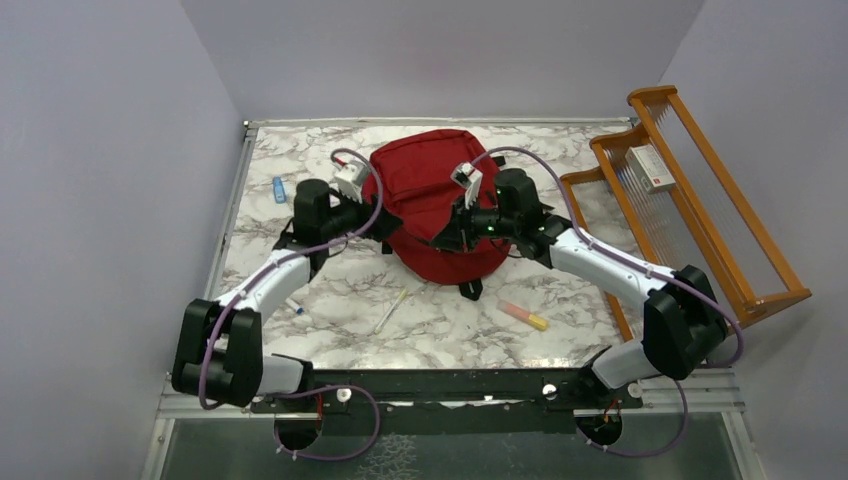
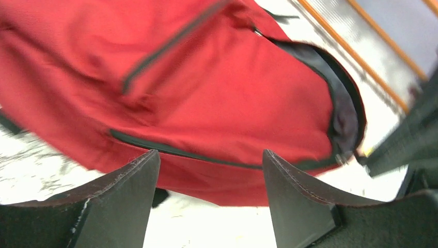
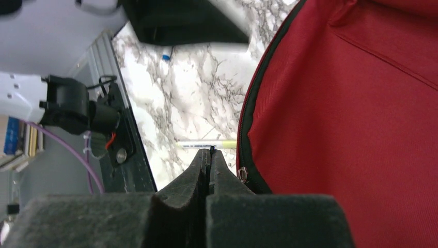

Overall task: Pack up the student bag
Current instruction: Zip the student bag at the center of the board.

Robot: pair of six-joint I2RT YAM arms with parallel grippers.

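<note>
Left claw (image 2: pixel 209 155) hangs wide open with nothing between its fingers, just off the left flank of the student bag (image 1: pixel 430 200). The right claw (image 3: pixel 210 151) is pressed fully closed at the bag's front-left edge, beside the zipper slider (image 3: pixel 241 174). Whether it pinches anything there I cannot tell.

The bag lies slumped mid-table. The left wrist view shows grey lining at its mouth (image 2: pixel 341 119), so the main zip is at least partly undone. A wooden rack (image 1: pixel 700 200) leans well to the right of the bag. In front of the bag lie an orange-and-yellow marker (image 1: pixel 523 316) and a pen (image 1: pixel 390 312), and a small blue item (image 1: pixel 279 190) sits to its left.

The step in hand looks like getting the mouth open, with nothing loose packed yet. Next, one claw should probably hold the mouth agape while the other fetches the marker.
</note>
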